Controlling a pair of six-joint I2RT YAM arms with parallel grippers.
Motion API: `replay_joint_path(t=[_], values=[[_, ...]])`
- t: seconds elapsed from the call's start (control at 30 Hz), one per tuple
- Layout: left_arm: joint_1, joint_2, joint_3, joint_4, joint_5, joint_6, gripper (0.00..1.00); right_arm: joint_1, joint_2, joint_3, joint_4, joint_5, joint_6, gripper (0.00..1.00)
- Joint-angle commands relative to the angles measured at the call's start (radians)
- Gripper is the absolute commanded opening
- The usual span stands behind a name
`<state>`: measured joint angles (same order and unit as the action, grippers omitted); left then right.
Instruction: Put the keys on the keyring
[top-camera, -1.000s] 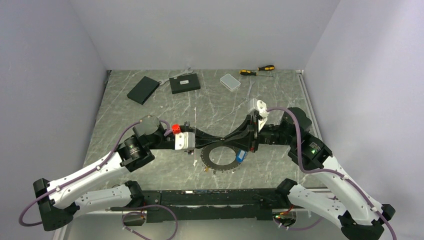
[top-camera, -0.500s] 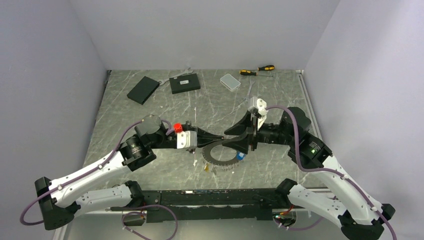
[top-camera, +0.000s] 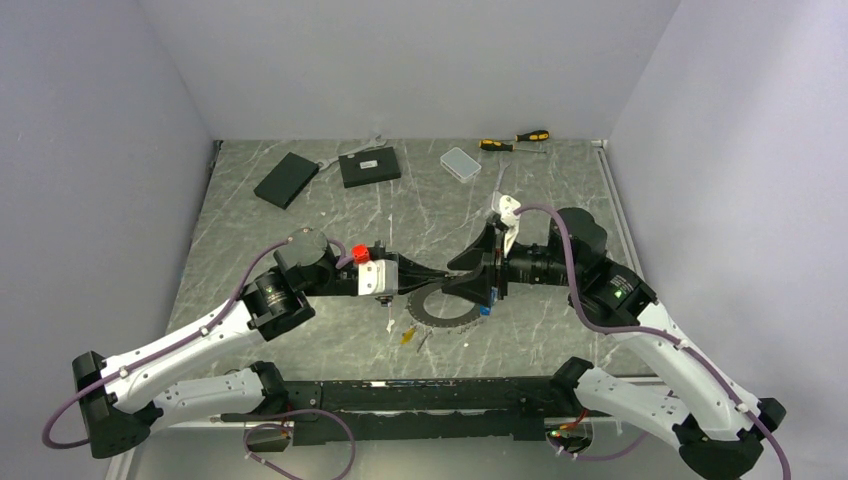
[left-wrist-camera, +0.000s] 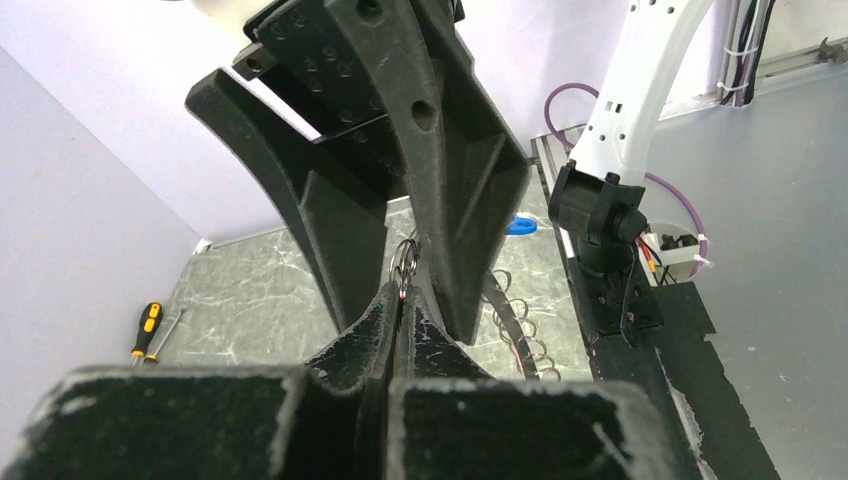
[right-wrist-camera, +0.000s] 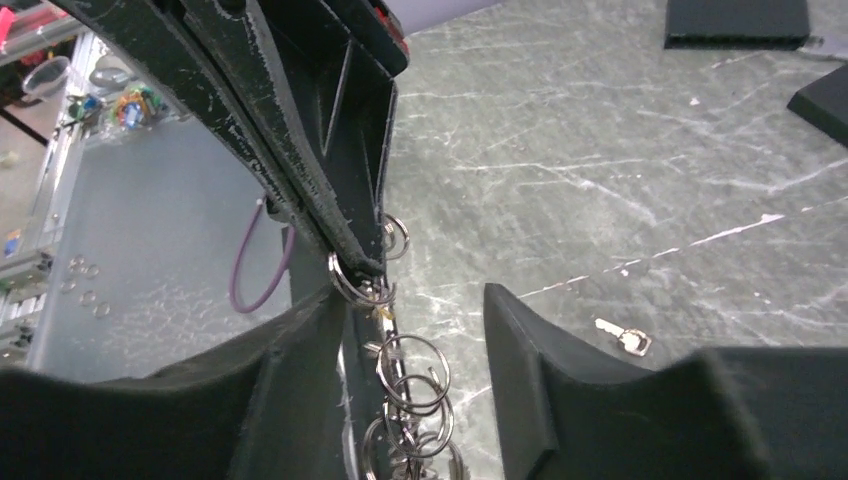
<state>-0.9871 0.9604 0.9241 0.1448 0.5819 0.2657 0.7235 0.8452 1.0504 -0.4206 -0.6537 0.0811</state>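
Our left pincer is clamped fully shut, its two black fingertips nipping one small split ring of the large dark-grey toothed metal keyring. Our right pincer faces it tip to tip with its jaws standing well apart and nothing in them. The pinched stretch of ring hangs in the gap between its fingers.

From the right wrist view, the keyring turns out to be a stiff flat hoop with little wire rings along its edge. It hangs from the left pincer's tips in the air above the grey marbled surface, as a loop under both arms.

The blue-tagged key sits at the loop's right edge; we cannot tell whether it is threaded on. The yellow-orange-tagged key and a plain silvery key hang from the loop's front edge.

We judge that the ring is being held up for our right pincer to take over. The next move calls for our right pincer to close on the held keyring and our left one to let go, a fine job with parts this small.
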Motion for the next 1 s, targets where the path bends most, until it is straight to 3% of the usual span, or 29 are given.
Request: replay_joint_path(t=[0.0, 0.17, 0.2, 0.4, 0.43, 0.53, 0.7, 0.8, 0.97], values=[[-0.001, -0.010, 0.028, 0.052, 0.002, -0.011, 0.00, 0.001, -0.023, 0.024, 0.039, -0.008, -0.021, 0.45], [-0.001, -0.006, 0.024, 0.059, -0.001, -0.016, 0.00, 0.001, -0.039, 0.015, 0.081, -0.032, -0.019, 0.03], [-0.001, -0.006, 0.023, 0.062, -0.001, -0.017, 0.00, 0.001, -0.043, 0.013, 0.087, -0.035, -0.017, 0.00], [-0.001, -0.005, 0.018, 0.044, -0.005, -0.019, 0.00, 0.001, -0.059, 0.011, 0.082, -0.078, -0.041, 0.00], [0.000, -0.005, 0.020, 0.032, -0.003, -0.018, 0.04, 0.001, -0.061, 0.016, 0.073, -0.070, -0.049, 0.00], [-0.001, -0.006, 0.030, -0.014, 0.004, -0.004, 0.31, 0.001, -0.063, 0.032, 0.039, -0.045, -0.069, 0.00], [-0.001, 0.005, 0.078, -0.158, 0.024, 0.062, 0.56, 0.001, -0.057, 0.046, -0.006, -0.009, -0.093, 0.00], [-0.001, 0.018, 0.124, -0.249, 0.018, 0.096, 0.58, 0.001, -0.042, 0.056, -0.041, 0.014, -0.114, 0.00], [-0.001, 0.055, 0.227, -0.377, -0.007, 0.164, 0.54, 0.000, 0.003, 0.084, -0.139, 0.063, -0.151, 0.00]])
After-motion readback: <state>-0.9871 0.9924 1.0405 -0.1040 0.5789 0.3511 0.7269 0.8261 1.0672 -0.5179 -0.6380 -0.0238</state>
